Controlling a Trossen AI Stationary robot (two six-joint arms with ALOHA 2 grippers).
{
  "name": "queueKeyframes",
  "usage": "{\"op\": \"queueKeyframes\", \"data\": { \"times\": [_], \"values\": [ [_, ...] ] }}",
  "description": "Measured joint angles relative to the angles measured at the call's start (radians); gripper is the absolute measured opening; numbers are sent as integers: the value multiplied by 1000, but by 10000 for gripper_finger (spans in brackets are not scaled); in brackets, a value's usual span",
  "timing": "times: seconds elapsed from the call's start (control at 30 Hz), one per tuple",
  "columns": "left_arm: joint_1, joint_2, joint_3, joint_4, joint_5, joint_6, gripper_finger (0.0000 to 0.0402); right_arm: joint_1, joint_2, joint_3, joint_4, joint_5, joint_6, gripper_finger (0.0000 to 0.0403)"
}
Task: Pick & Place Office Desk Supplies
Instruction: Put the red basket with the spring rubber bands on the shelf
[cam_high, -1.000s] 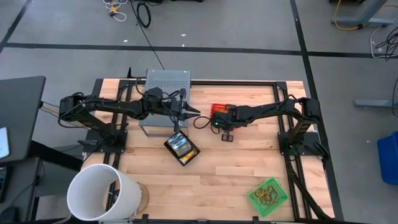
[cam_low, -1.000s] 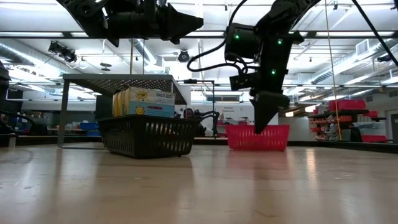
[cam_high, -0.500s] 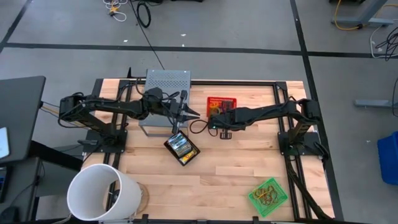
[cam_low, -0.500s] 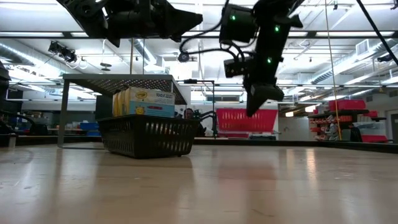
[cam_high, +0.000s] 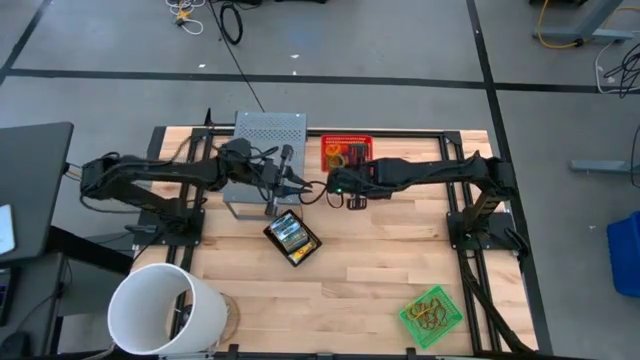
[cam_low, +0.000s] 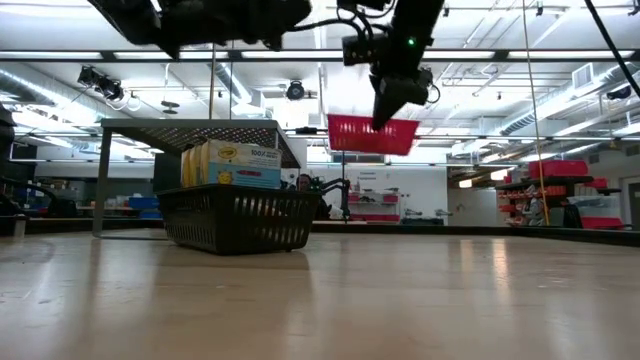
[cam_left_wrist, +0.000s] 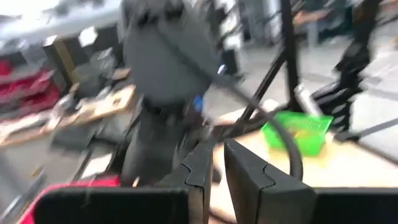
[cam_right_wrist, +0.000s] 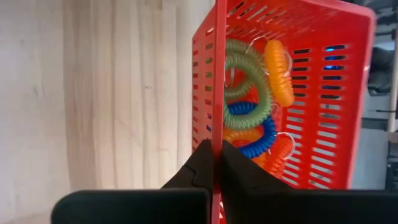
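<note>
- The table (cam_high: 380, 250) is light wood, smooth, with a soft shine.
- The red basket (cam_right_wrist: 348, 106) is slotted glossy plastic.
- The coiled bands (cam_right_wrist: 249, 74) inside look like smooth plastic.
- The black basket (cam_low: 235, 218) is matt mesh.
- The grey shelf (cam_high: 270, 128) is perforated metal.

Free room and obstacles on the wooden table (cam_high: 380, 250).

Crowded along the far edge: grey perforated shelf (cam_high: 268, 130), left gripper (cam_high: 300, 186) and right gripper (cam_high: 331, 187) nearly meeting just beside it, red basket (cam_low: 372, 133) held off the tabletop on the right gripper's pinched fingers. Black basket (cam_low: 237, 215) with crayon boxes (cam_low: 232, 163) standing before the shelf, near mid-table. White bucket (cam_high: 165, 310) blocking the near left corner; green basket (cam_high: 432, 314) at the near right corner. Open boards between those two along the near edge, and right of the black basket.
</note>
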Motion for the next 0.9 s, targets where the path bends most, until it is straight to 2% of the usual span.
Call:
{"op": "queueKeyframes", "data": {
  "times": [0.13, 0.23, 0.4, 0.6, 0.67, 0.83, 0.9],
  "values": [
    [-1, -142, 0, -226, -153, 1, 50, -8, 0, 9, 23, -2, -35, 8],
    [5, -227, 0, -365, -219, -48, 50, -19, 0, 9, 35, -17, -48, 8],
    [38, -316, 0, -513, -210, -93, 50, -35, 0, 9, 69, -33, -100, 8],
    [134, -330, -2, -596, -195, -130, 50, -60, 0, 11, 129, -96, -147, 8],
    [180, -330, -21, -525, -129, -154, 50, -66, 0, 18, 131, -97, -156, 8],
    [286, -333, -163, -43, 161, -288, 50, -68, 0, 44, 141, -97, -166, 8],
    [332, -355, -219, 100, 218, -362, 50, -68, 0, 54, 144, -97, -174, 8]
  ]
}}
